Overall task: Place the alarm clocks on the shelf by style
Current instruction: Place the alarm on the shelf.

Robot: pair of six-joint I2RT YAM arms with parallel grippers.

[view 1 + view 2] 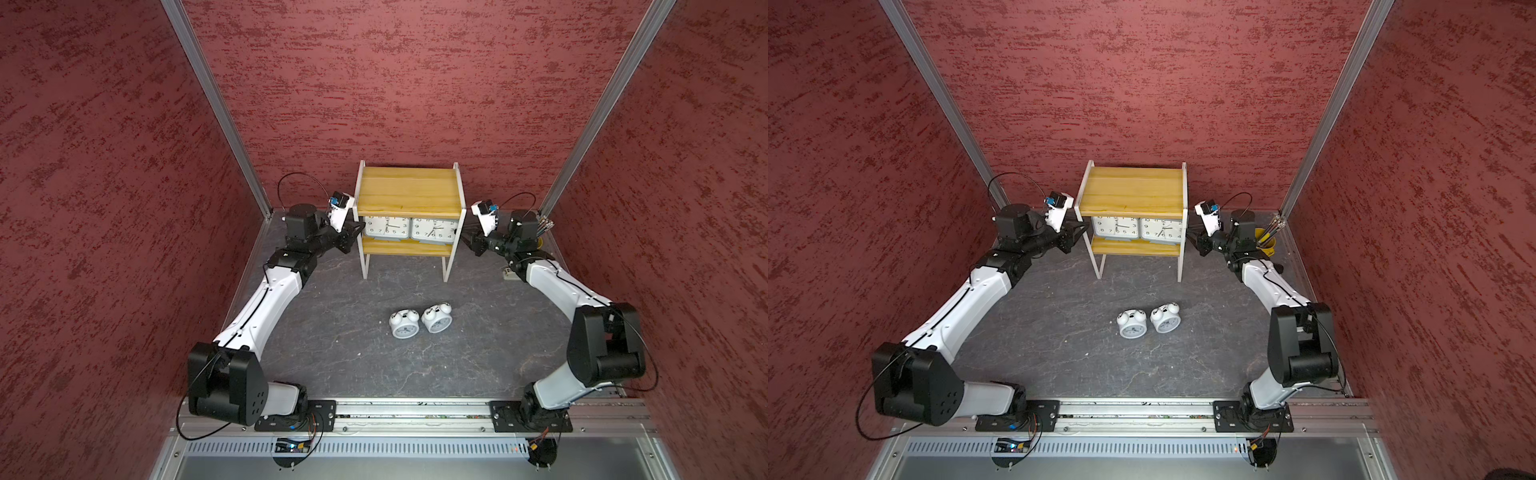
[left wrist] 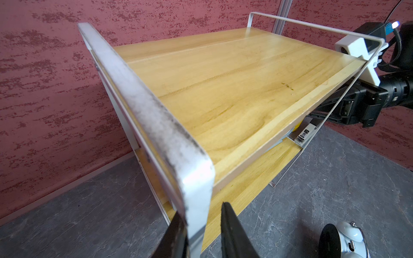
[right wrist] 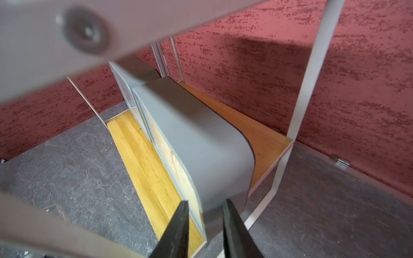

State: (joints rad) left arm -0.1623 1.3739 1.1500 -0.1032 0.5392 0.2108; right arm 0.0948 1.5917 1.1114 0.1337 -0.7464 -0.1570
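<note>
The shelf [image 1: 409,191] [image 1: 1133,189] stands at the back middle. Two grey alarm clocks [image 1: 386,227] [image 1: 434,228] sit side by side on its lower board. Two white twin-bell alarm clocks [image 1: 404,325] [image 1: 436,319] lie on the table in front. My left gripper [image 1: 360,227] [image 2: 201,208] is at the shelf's left side, jaws narrowly open on either side of the white front upright, with a gap on one side. My right gripper [image 1: 466,241] [image 3: 205,201] is at the shelf's right side, jaws slightly open just short of the nearer grey clock [image 3: 201,138].
A yellow pencil cup [image 1: 1266,243] stands in the back right corner behind my right arm. A small white item [image 1: 509,274] lies on the table beside it. Red walls close in on three sides, and the arms' mounting rail [image 1: 415,415] runs along the front.
</note>
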